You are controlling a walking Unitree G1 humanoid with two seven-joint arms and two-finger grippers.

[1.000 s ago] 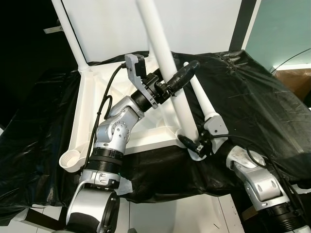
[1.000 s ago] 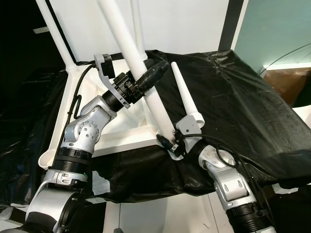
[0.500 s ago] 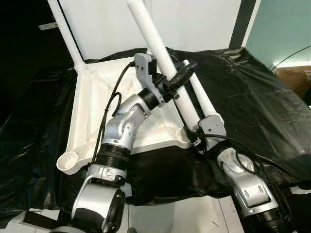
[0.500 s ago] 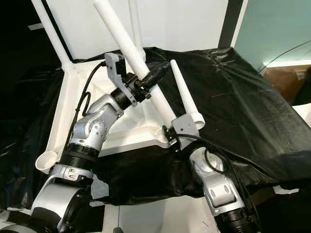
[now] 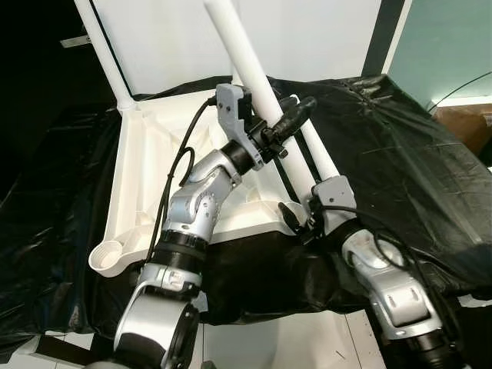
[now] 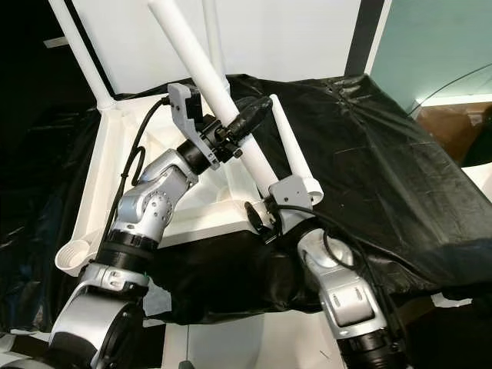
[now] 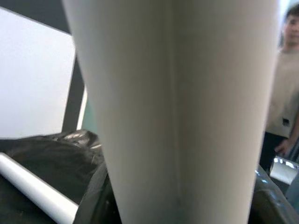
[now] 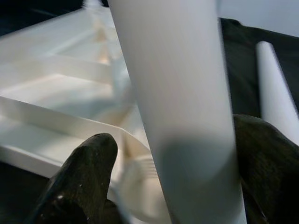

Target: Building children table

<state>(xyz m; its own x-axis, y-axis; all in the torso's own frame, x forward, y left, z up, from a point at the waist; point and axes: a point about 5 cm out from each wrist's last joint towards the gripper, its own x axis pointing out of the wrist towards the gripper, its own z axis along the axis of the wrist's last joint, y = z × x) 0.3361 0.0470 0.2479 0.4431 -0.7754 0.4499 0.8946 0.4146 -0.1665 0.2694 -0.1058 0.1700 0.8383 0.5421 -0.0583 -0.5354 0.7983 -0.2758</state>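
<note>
A white table top (image 5: 146,177) lies upside down on a black sheet. A long white leg (image 5: 242,58) leans over it, its lower end at the near right corner socket (image 5: 286,211). My left gripper (image 5: 296,115) is shut on this leg partway up; its dark fingers (image 7: 93,200) press both sides of the shaft. My right gripper (image 5: 296,223) straddles the leg's foot by the socket. One finger (image 8: 86,172) stands apart from the leg (image 8: 182,116) and the other (image 8: 266,154) rests against it.
A loose white leg (image 5: 319,157) lies on the sheet just right of the held one. One leg (image 5: 104,54) stands fitted at the far left corner and another (image 6: 211,38) behind. An open socket (image 5: 108,256) is at the near left corner. A person (image 7: 285,93) stands beyond.
Over the second the held leg's top has leaned further left, and my left gripper has moved with it. My right gripper has shifted slightly up at the leg's foot. The camera has also shifted.
</note>
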